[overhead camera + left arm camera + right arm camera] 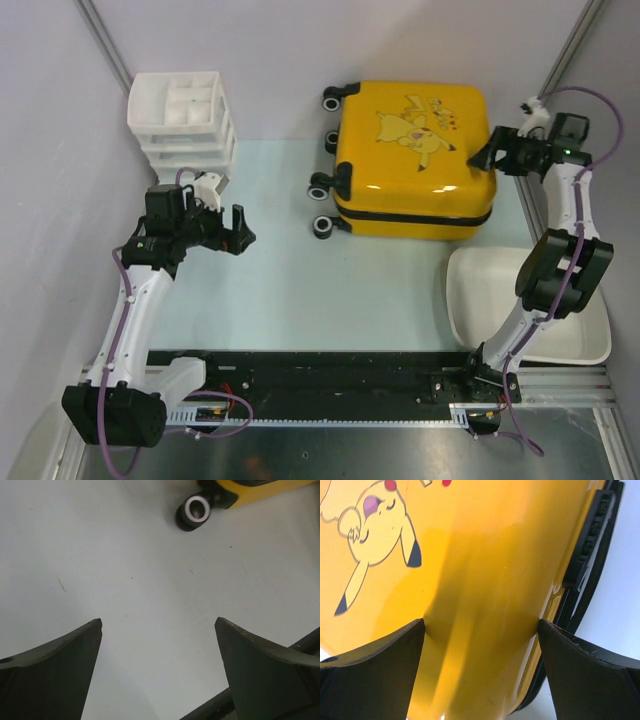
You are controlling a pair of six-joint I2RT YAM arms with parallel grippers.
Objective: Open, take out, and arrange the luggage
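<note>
The luggage (415,150) is a yellow hard-shell suitcase with a Pikachu print, lying flat and closed at the back of the table, its black wheels (322,185) facing left. My right gripper (487,152) is at its right end, open, with both fingertips (415,630) close against the yellow shell (485,555) beside the black edge trim (590,540). My left gripper (238,232) hangs open over bare table left of the suitcase, holding nothing. The left wrist view shows its open jaws (158,622), one wheel (196,510) and a yellow corner (260,487).
A white plastic drawer unit (183,120) stands at the back left. A white tub (500,300) sits at the front right beside the right arm. A black rail (330,375) runs along the near edge. Grey walls close in the back and sides.
</note>
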